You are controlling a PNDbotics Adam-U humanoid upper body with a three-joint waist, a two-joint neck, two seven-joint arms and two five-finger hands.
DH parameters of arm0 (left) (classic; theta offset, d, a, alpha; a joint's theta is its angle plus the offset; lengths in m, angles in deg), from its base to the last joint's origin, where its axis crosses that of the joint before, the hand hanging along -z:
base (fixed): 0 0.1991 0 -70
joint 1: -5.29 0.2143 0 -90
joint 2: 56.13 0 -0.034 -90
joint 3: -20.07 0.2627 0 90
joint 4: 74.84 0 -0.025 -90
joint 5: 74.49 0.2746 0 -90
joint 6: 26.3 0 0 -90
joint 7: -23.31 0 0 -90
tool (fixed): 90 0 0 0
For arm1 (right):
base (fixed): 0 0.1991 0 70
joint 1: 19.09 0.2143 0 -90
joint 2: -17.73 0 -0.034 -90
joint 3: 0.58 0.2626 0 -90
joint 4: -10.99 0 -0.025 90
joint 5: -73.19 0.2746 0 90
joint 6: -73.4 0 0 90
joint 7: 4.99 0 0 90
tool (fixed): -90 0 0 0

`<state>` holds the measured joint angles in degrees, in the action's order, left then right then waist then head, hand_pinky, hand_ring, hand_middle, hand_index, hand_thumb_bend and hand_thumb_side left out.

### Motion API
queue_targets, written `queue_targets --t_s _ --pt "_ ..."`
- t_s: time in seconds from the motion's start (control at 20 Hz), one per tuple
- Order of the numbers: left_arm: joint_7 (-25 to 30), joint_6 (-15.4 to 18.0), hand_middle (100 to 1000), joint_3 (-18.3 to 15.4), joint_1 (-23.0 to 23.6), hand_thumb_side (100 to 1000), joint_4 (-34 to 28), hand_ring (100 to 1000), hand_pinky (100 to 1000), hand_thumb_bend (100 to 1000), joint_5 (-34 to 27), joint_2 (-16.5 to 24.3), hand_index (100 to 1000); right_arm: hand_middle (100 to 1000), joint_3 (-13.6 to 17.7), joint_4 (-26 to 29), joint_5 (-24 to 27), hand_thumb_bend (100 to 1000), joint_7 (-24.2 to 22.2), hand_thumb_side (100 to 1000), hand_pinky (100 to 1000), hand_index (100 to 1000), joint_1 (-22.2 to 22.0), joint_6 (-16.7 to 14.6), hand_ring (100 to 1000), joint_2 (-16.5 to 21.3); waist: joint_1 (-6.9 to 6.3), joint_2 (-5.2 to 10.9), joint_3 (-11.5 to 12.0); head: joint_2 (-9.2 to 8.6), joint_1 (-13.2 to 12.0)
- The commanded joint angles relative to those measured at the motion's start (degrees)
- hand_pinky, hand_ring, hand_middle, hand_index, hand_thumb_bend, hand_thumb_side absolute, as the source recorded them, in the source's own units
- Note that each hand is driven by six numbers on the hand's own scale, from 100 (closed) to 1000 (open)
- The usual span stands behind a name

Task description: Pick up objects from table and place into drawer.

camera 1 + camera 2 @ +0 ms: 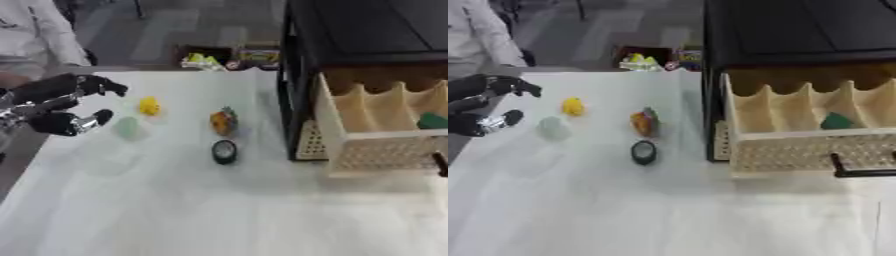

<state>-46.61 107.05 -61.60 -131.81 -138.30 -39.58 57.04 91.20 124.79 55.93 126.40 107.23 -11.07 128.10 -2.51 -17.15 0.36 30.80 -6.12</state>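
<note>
The left hand (66, 107) is held spread at the table's left edge, thumb and fingers apart and empty, just beside a pale green lump (129, 127) and a small yellow object (150, 106); the right hand is not seen. Both pieces are judged light, small and perhaps slippery, best pinched across their sides. The drawer (798, 150) stands open well apart to the right, a green item (836, 121) already in one compartment.

Four small objects lie on the table (175, 210), a fifth, green, perhaps a toy (836, 121), in one drawer (798, 155).
</note>
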Motion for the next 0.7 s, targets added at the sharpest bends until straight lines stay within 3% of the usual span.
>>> queue_targets --t_s 0.05,0.7 --pt "-0.5 1.6 775 -0.4 -1.5 1000 0.0 872 762 188 3.3 1.1 977 542 0.8 0.8 0.5 262 0.1 672 247 727 0.7 0.0 498 0.8 0.0 0.85 -0.1 -0.79 -0.5" --pt "-8.1 1.8 733 -1.1 -2.5 994 4.1 836 734 155 15.2 -0.2 997 535 1.5 0.8 1.1 247 0.7 667 240 720 0.4 0.0 492 0.5 -0.48 0.02 -1.4 -1.65 -1.5"
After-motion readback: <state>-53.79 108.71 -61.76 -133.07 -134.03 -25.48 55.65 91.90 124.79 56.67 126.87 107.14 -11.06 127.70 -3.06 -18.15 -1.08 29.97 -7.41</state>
